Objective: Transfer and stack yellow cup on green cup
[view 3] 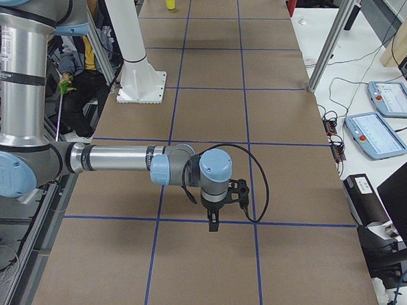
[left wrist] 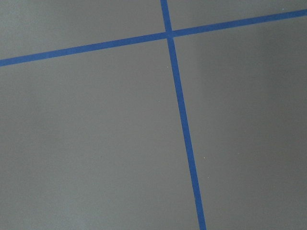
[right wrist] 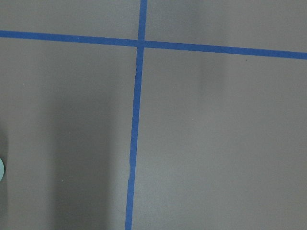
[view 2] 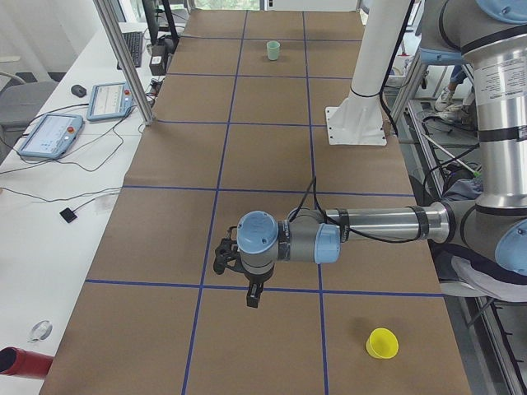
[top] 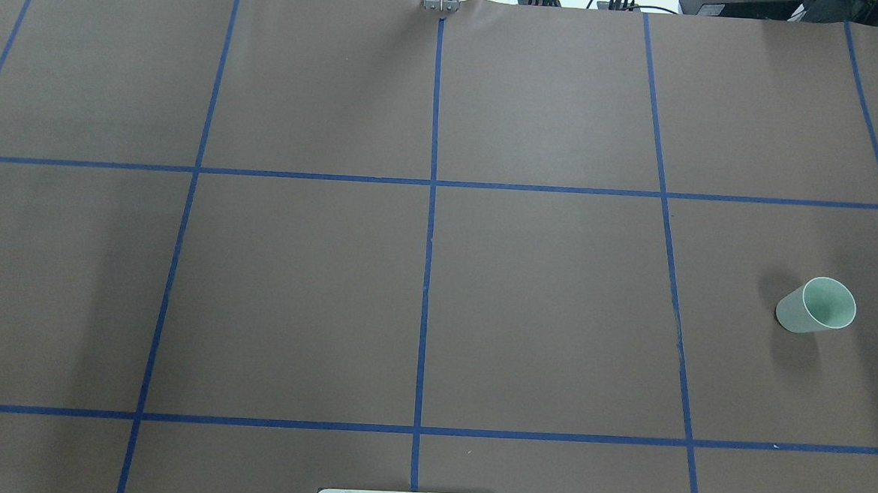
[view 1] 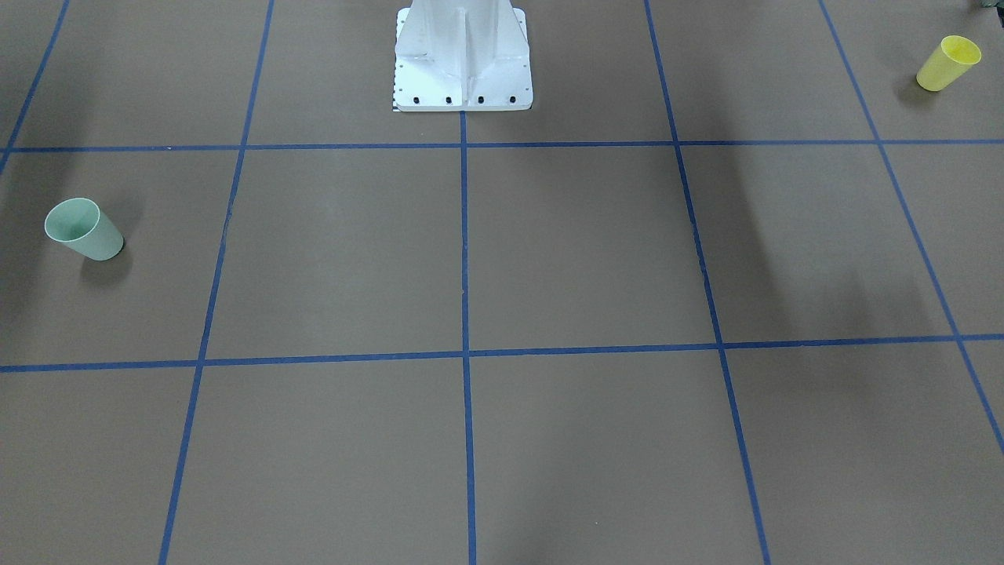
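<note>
Though apart, yellow cup (view 1: 947,63), green cup (view 1: 82,229) (plain)

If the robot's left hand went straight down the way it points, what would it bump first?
Probably just the brown paper-covered table, near a blue tape line. The left hand points down, and its wrist view shows no cup below; the bright yellow plastic cup stands aside.

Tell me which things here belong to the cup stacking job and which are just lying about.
Job:
bright yellow tapered plastic cup
pale green tapered plastic cup

Lying about:
light-blue touchscreen pendant on the side bench
red cylinder at the bench's near end
</note>
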